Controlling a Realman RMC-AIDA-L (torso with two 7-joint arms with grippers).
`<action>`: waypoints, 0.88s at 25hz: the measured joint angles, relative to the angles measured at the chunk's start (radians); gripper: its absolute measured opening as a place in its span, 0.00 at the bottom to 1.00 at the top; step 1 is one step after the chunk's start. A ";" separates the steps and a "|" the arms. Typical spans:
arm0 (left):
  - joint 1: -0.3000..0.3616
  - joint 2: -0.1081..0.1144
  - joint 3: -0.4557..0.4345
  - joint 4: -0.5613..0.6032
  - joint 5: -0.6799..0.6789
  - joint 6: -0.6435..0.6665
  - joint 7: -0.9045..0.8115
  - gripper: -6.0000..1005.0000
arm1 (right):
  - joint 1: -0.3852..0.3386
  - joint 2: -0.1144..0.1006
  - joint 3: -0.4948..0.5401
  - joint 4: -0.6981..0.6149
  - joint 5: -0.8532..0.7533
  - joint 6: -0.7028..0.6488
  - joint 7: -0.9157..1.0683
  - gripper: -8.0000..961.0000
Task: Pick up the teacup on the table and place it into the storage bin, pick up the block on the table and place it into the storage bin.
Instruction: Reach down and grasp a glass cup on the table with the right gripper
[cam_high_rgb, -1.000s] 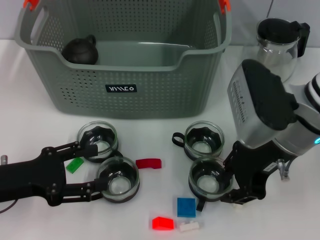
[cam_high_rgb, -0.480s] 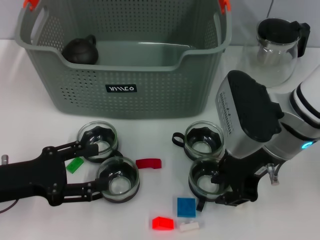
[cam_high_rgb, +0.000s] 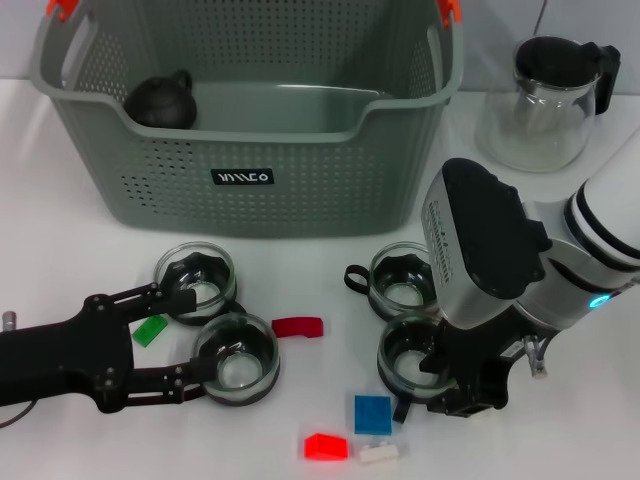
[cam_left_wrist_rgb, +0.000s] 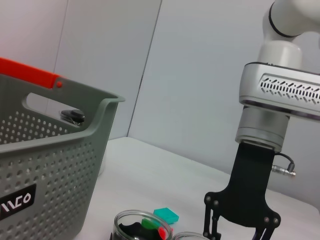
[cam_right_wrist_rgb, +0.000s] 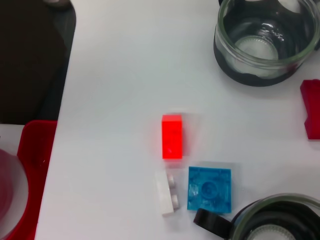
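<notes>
Here right end effector (cam_high_rgb: 452, 382) over glass teacup (cam_high_rgb: 412, 352), grip unclear; left end effector (cam_high_rgb: 185, 340) spread.

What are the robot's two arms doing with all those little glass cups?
The robot is tidying cups and blocks into the storage bin. Its right gripper is down at the near right teacup, and its left gripper is held open above the table between two other cups, the nearer one by its finger. Four cups and the blocks, such as the blue block, are on the table.
</notes>
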 joint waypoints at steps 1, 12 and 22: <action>0.000 0.000 0.000 0.000 0.000 0.000 0.000 0.87 | 0.000 0.000 -0.003 0.003 0.000 0.003 0.000 0.45; 0.001 -0.001 0.000 -0.002 0.000 0.000 0.000 0.87 | 0.002 0.001 -0.032 0.031 0.001 0.045 0.000 0.44; 0.003 -0.001 -0.001 -0.004 0.000 0.000 0.001 0.87 | 0.004 0.003 -0.047 0.046 0.000 0.058 0.000 0.44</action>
